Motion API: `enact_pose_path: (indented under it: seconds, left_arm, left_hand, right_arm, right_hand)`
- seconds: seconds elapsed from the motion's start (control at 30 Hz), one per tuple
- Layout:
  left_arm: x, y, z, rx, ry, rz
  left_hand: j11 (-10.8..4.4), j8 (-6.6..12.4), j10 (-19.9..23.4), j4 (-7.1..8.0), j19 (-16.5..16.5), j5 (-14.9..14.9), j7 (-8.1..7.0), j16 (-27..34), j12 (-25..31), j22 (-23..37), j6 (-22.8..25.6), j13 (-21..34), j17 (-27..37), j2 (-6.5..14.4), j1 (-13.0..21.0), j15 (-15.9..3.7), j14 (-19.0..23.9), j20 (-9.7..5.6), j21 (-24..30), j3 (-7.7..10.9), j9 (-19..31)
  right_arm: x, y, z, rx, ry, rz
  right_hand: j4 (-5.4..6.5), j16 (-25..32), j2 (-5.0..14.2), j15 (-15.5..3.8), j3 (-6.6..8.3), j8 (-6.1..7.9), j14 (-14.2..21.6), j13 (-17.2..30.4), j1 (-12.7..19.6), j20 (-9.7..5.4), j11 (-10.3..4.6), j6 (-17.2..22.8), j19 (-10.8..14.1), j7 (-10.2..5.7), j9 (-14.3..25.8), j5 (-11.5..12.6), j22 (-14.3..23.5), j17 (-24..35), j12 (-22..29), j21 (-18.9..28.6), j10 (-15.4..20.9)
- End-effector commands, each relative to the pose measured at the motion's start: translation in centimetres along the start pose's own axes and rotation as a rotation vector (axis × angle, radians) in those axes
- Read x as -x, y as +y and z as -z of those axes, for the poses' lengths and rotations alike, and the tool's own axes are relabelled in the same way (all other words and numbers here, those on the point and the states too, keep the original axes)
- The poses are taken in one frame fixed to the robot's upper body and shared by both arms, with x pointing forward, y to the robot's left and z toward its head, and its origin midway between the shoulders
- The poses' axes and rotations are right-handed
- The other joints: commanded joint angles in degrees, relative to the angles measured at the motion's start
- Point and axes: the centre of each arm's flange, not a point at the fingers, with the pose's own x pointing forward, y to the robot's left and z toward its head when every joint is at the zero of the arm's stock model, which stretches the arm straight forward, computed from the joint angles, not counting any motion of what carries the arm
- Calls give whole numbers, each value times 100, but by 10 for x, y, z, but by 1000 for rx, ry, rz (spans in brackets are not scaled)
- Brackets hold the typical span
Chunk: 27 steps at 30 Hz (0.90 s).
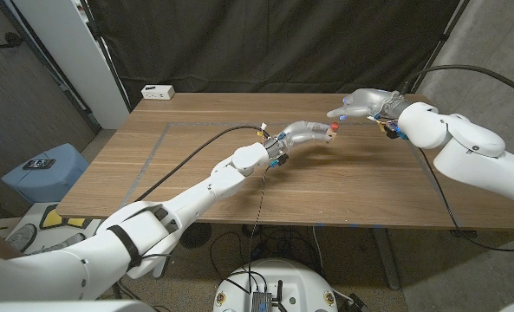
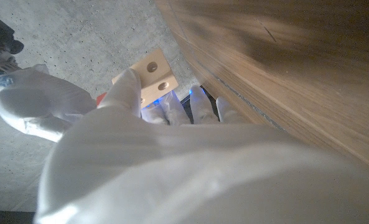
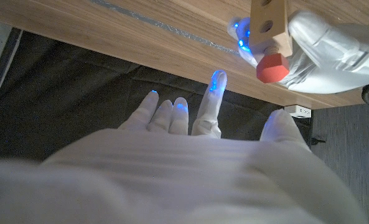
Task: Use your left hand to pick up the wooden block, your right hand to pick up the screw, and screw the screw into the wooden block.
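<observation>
Wooden table (image 1: 343,186) spans the head view. Left hand (image 1: 304,134), raised above the table's middle, grips the wooden block (image 2: 153,78), whose two holes face the left wrist camera. A red-headed screw (image 3: 272,66) sits in the block's lower end. Right hand (image 1: 365,104) hovers nearby, fingers (image 3: 212,102) spread, holding nothing.

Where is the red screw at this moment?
In the head view, the red screw sits in the wooden block held by the left hand above the table's middle; the right hand is beside it, apart.
</observation>
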Motion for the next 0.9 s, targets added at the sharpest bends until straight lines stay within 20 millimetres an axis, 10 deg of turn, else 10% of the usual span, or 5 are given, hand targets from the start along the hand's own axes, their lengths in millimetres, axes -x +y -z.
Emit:
enact_pose_path:
  seconds: [0.03,0.9]
  left_arm:
    - [-4,3,-1,14,-18,-17]
    - [-13,8,8,160,-39,-48]
  left_hand:
    - [10,40,1,5,51,34,19,3,21,15,117,7,21,15,-50,-290,56,7,29,35,27]
    - [16,39,19,12,166,31,37,16,28,24,123,-3,21,25,-81,-248,97,-8,77,50,26]
  right_arm:
    - [2,1,10,-163,-8,55]
    - [5,25,31,-594,-68,194]
  right_hand:
    - [-31,-12,26,39,-8,-68,18,12,-35,4,55,-110,-39,-6,15,45,17,17,-10,-4,1]
    - [-127,-88,176,129,47,-589,-163,18,34,16,139,-724,-244,5,-28,101,15,0,-59,-30,-220]
